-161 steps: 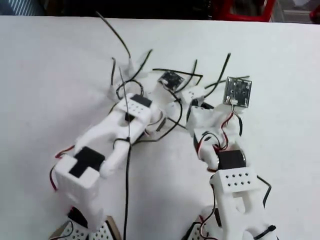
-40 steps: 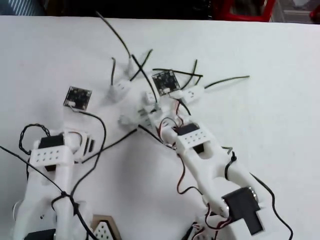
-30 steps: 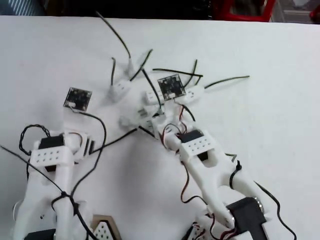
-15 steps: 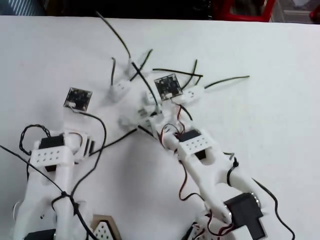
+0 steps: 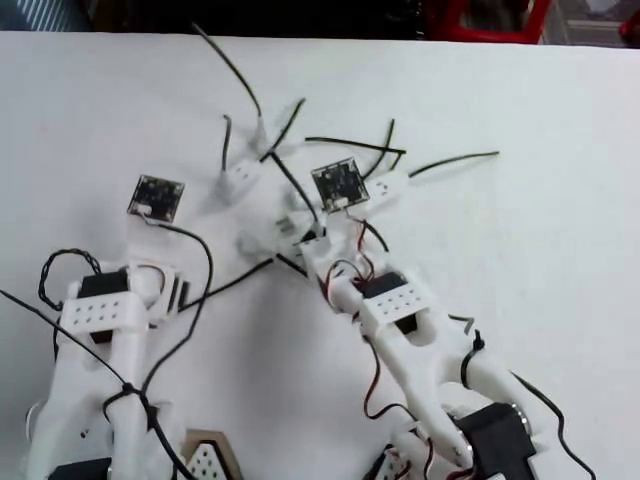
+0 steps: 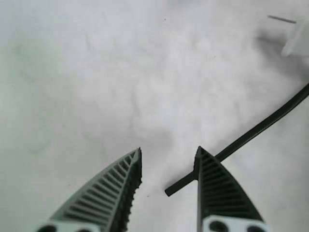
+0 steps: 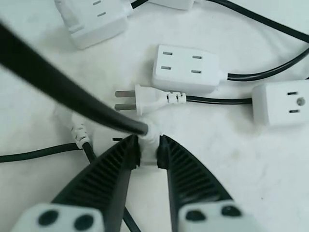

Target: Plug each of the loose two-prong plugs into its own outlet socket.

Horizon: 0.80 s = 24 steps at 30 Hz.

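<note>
My right gripper [image 7: 148, 145] is shut on a white plug [image 7: 147, 132] low over the table; the plug's black cord [image 7: 63, 89] runs off close past the camera, and its prongs are hidden. Just beyond it a loose two-prong plug [image 7: 147, 99] lies flat beside a white outlet socket [image 7: 187, 69]. Two more sockets [image 7: 94, 17] [image 7: 282, 102] lie farther out. In the high view the right arm [image 5: 392, 300] stands over this cluster mid-table. My left gripper [image 6: 168, 159] stands open over bare table, with a black cord end [image 6: 193, 178] by one finger.
Black cords [image 5: 450, 160] and white socket blocks [image 5: 240, 180] [image 5: 390, 185] are tangled across the middle of the table [image 5: 560, 250]. The left arm [image 5: 100, 315] stands at the front left. Bare surface lies to the far left and right.
My right arm has drawn back slightly toward the front edge, pulling the held plug and its cord with it. The left arm has kept still.
</note>
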Tool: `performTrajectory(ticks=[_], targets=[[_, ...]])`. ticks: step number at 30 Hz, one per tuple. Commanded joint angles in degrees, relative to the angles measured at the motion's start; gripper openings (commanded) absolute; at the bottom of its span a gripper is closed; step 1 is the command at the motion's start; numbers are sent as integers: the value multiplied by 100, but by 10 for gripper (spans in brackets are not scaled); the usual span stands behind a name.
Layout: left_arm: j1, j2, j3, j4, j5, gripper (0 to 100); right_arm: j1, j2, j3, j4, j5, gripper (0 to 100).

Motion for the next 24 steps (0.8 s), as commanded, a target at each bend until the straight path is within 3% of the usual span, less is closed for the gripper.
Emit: performTrajectory(ticks=[1,12,24], targets=[[-57,-171,0,-114,9,188,-277,4,53,154,70,16],[-57,-171,0,-114,9,188,-286,-48,-325,1692,132,16],[-57,-171,0,-114,9,188,-198,-66,-818,2360,413,16]])
